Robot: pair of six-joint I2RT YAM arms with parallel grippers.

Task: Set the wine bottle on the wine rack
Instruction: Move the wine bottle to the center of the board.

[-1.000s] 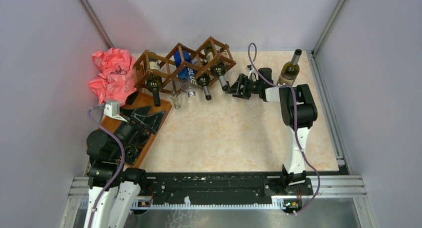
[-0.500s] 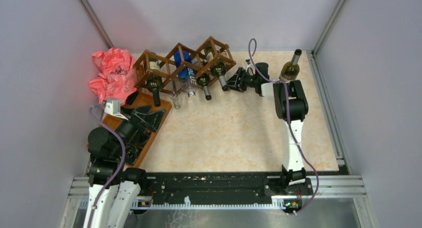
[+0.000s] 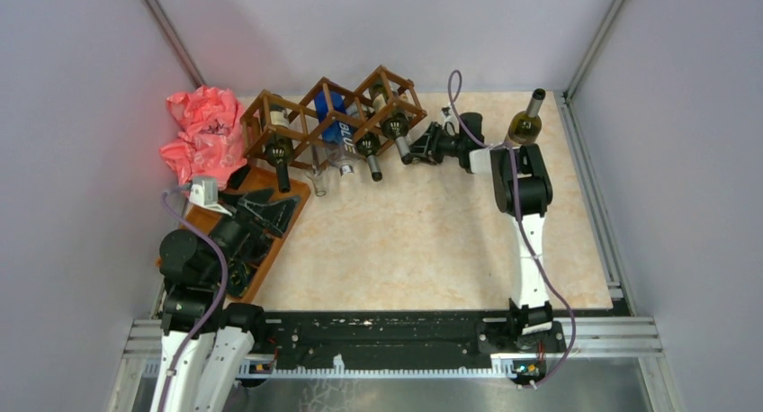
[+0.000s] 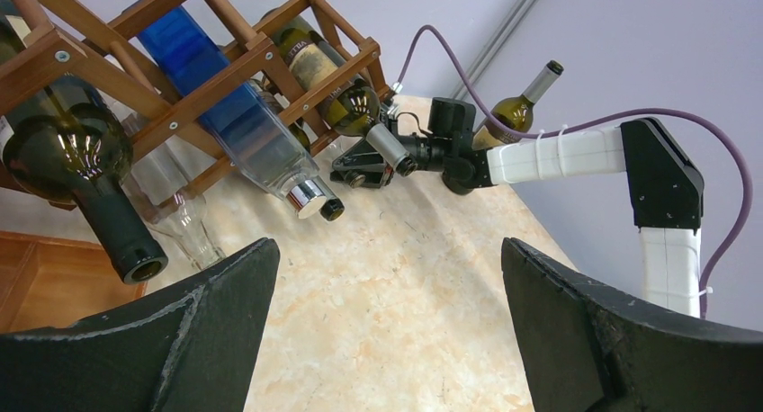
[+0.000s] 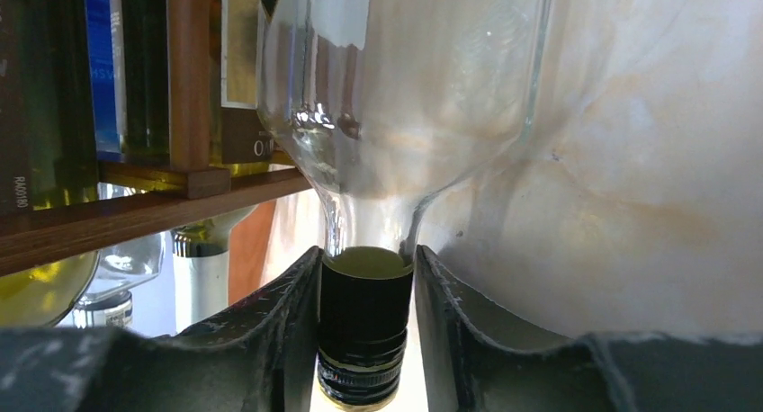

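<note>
Right tool (image 5: 364,282) clamped on capped neck of wine bottle (image 5: 405,88), long axis running beside wine rack (image 5: 187,70) end, outside its cells; left tool (image 4: 387,277) wide open, well apart.

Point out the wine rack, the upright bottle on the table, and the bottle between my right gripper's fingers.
wine rack (image 4: 261,48): left wrist view, on a slat joint of the lattice.
upright bottle (image 3: 522,124): top view, on its shoulder.
gripped bottle (image 5: 364,317): right wrist view, on the black cap of its neck.
</note>
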